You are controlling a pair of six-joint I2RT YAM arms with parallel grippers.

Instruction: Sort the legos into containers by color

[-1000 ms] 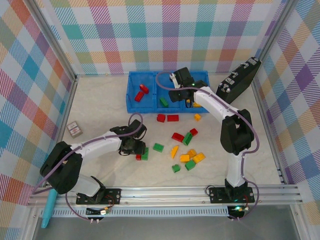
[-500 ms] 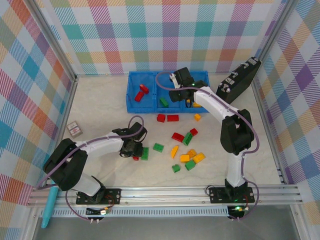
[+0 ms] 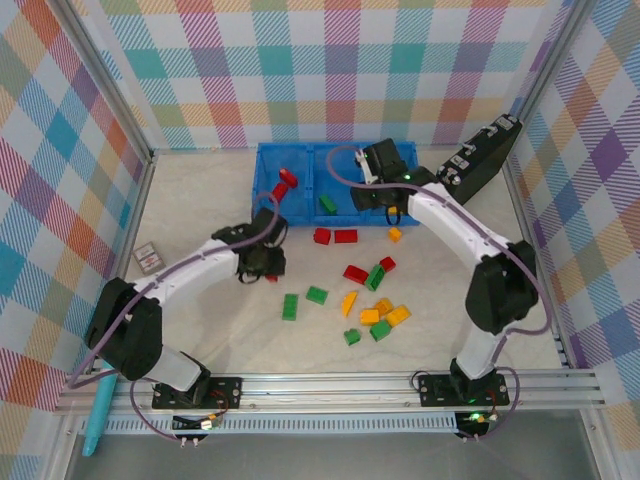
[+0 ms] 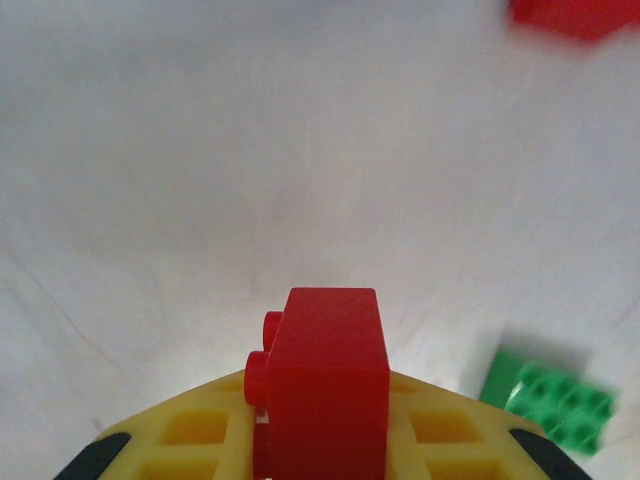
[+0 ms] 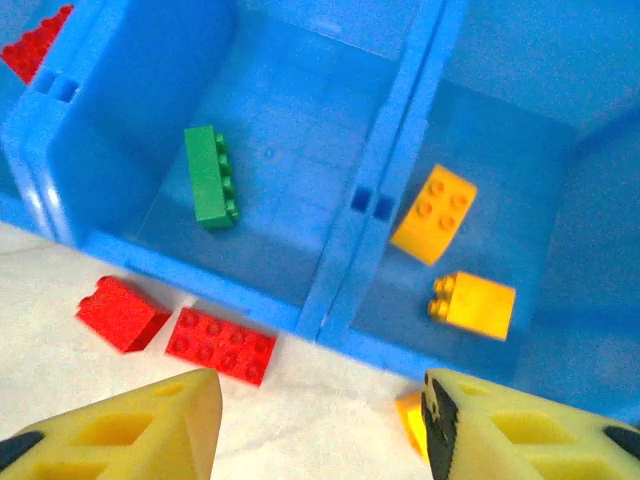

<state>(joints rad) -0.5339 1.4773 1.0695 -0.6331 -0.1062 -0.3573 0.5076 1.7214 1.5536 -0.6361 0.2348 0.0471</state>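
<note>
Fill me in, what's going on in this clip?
Two arms are sorting lego bricks by color into a blue tray. The left gripper is shut on a red brick over the table, short of the tray. The right gripper hangs open and empty by the tray's front wall. A green brick lies in the middle compartment, two yellow-orange bricks in the right one. A dozen or so loose bricks lie on the table.
</note>
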